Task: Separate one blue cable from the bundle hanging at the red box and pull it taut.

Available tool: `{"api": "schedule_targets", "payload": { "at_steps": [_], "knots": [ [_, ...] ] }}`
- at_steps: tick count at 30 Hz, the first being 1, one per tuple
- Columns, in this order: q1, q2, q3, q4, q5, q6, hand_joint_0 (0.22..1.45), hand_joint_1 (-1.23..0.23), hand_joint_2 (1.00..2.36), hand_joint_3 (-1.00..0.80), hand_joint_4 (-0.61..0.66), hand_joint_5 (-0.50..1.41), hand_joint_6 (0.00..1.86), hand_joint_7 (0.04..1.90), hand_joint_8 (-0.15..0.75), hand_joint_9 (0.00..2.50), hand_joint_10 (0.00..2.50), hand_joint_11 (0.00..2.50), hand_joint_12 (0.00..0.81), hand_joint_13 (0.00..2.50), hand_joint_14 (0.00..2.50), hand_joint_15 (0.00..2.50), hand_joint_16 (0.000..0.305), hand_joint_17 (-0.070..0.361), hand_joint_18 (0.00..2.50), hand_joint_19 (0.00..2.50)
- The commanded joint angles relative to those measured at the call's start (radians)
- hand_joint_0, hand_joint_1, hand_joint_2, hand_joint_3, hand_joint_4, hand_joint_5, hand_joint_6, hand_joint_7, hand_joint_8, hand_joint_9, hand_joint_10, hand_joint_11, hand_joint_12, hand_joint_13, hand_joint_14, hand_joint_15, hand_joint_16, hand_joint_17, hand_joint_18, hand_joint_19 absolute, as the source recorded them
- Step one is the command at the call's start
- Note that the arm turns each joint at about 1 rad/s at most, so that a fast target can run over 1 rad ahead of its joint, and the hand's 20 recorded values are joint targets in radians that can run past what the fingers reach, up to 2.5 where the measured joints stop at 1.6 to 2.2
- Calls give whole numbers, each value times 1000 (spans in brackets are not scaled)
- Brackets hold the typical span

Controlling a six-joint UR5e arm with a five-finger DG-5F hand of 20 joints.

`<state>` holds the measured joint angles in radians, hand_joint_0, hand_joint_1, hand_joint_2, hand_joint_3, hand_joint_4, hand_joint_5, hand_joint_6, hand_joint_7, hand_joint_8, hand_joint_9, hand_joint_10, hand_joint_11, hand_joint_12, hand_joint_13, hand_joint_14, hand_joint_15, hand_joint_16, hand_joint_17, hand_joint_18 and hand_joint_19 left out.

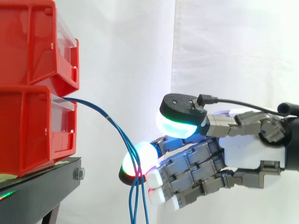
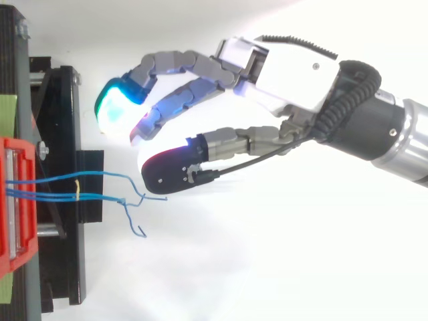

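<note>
**A:** Where is the cable bundle?

**B:** The bundle of blue cables [image 1: 117, 128] comes out of the front of the lower red box [image 1: 32, 130]. It arcs away from the box, then hangs down in loose strands, clear of the black stand [image 1: 42, 182] that carries the box. A small pale tie [image 2: 77, 190] sits round the strands not far from the box. A second red box [image 1: 28, 42] is stacked on top.

**A:** And the robot hand?

**B:** The robot hand [image 1: 243, 151] reaches in from the right, level with the hanging strands. Its fingers are spread and only gently bent, gripping nothing. In the side view the strands cross in front of a glowing fingertip [image 1: 140, 156]. The thumb [image 1: 180, 116] sits higher, apart from them.

**A:** Does it touch the cables?

**B:** From above, the thumb's dark pad lies just beside the free ends of the strands. The other fingers are well off to one side. Whether the pad touches a strand, I cannot tell.

**A:** Are the cables taut?

**B:** No, the strands run slack and close together.
</note>
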<state>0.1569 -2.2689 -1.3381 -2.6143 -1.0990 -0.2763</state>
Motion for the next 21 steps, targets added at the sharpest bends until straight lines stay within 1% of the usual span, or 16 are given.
{"api": "schedule_targets", "payload": {
  "at_steps": [1, 2, 6, 9, 10, 12, 21],
  "knots": [
    [4, -20, 5, 33, -1, 6, 602, -614, 1007, -426, 261, -166, 503, 850, 326, 905, 13, 441, 285, 831, 13, 358, 25, 57, 693, 302],
    [4, -20, 5, 34, 1, 6, 602, -613, 1007, -426, 264, -166, 503, 852, 326, 905, 13, 437, 285, 832, 13, 354, 25, 57, 694, 295],
    [16, -20, 5, 40, 1, 2, 600, -610, 1006, -428, 263, -165, 503, 849, 326, 908, 13, 442, 285, 839, 13, 358, 25, 57, 695, 302],
    [24, -20, 30, 46, 4, -7, 600, -609, 1006, -430, 263, -165, 503, 851, 326, 913, 13, 443, 286, 840, 13, 359, 25, 57, 696, 301],
    [24, -20, 30, 46, 4, -7, 599, -609, 1007, -429, 264, -165, 503, 852, 323, 913, 15, 443, 287, 839, 13, 362, 25, 57, 696, 301],
    [33, -20, 28, 43, 8, -15, 600, -609, 1005, -429, 265, -165, 503, 856, 326, 914, 13, 443, 286, 841, 13, 356, 25, 57, 697, 301],
    [47, -20, 31, 48, 11, -12, 600, -616, 1006, -426, 266, -163, 503, 870, 327, 926, 13, 462, 288, 851, 15, 372, 25, 57, 701, 300]
  ]
}}
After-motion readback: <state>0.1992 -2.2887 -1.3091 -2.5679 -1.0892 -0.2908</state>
